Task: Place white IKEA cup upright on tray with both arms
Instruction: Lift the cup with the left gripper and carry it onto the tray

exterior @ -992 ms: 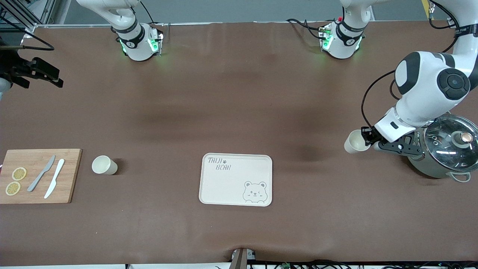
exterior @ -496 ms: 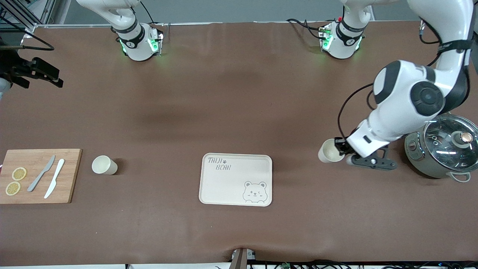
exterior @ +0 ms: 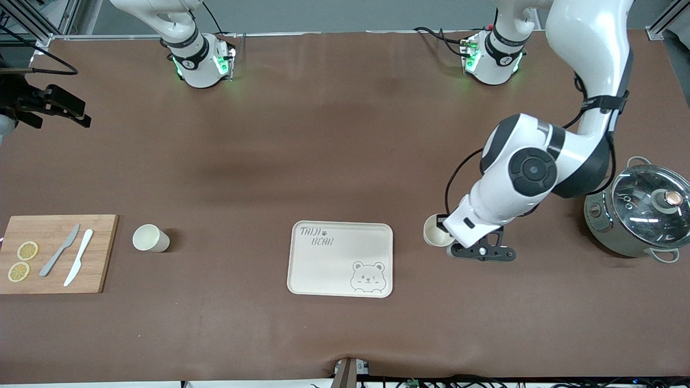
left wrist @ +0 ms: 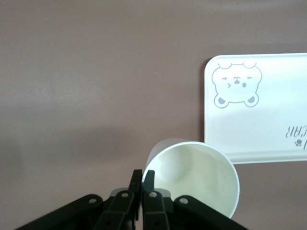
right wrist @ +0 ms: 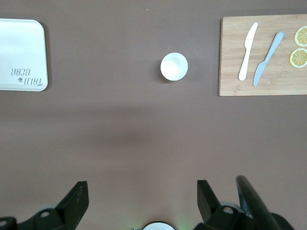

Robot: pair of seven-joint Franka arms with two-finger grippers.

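My left gripper is shut on the rim of a white cup and holds it in the air over the bare table, just beside the tray's edge toward the left arm's end. In the left wrist view the cup shows with its mouth open to the camera, the gripper pinching its wall. The cream bear tray lies flat in the middle of the table and also shows in the left wrist view. A second white cup stands upright beside the cutting board. My right gripper is open, high over the table's right-arm end.
A wooden cutting board with two knives and lemon slices lies at the right arm's end. A steel pot with a glass lid stands at the left arm's end. The tray also shows in the right wrist view, as does the second cup.
My left arm has carried the cup from beside the pot toward the tray, now close to the tray's edge. The right arm has not moved.
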